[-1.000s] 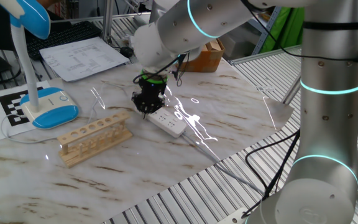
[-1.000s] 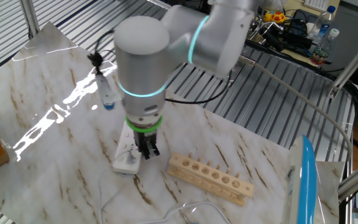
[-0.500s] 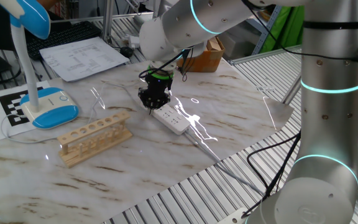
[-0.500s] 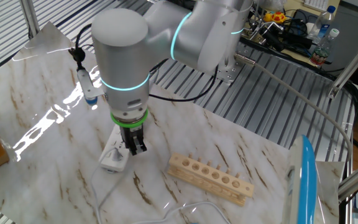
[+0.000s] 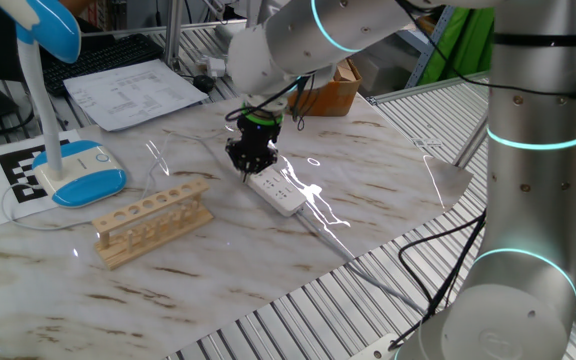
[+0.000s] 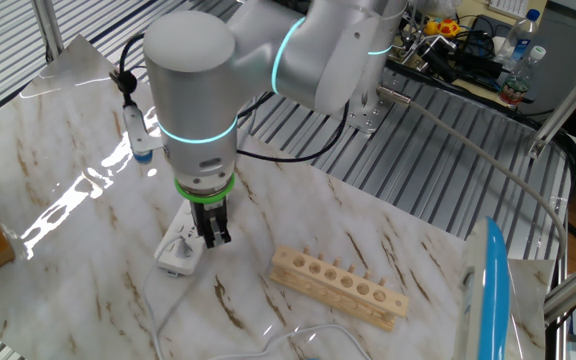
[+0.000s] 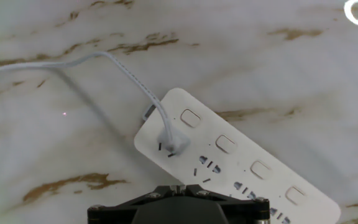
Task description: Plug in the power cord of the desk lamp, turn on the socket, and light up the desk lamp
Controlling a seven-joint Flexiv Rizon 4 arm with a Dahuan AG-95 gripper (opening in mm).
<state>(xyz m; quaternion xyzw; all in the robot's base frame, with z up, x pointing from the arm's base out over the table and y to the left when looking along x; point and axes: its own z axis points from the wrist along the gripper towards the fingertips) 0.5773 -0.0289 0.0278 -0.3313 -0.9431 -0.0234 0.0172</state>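
Observation:
The socket (image 7: 241,163) is a long white strip lying flat on the marble, also seen as the socket (image 5: 276,190) and the socket (image 6: 180,251). A white plug (image 7: 169,143) sits in its end outlet, and the thin power cord (image 7: 126,71) runs from it to the left. My gripper (image 7: 178,188) is shut with nothing in it and hangs just above that plug end, seen as the gripper (image 5: 249,163) and the gripper (image 6: 213,229). The desk lamp (image 5: 76,170) stands at the far left, its blue head (image 5: 53,25) raised.
A wooden rack (image 5: 153,220) with a row of holes lies between lamp and strip, also the rack (image 6: 338,285). Papers (image 5: 133,92) and a cardboard box (image 5: 330,92) sit at the back. The strip's thicker cable (image 5: 333,243) trails toward the table's front edge.
My gripper has shifted a little sideways, across the strip's length, and the strip seems slightly nudged. Since half a second ago almost nothing has moved. The jaws stayed shut.

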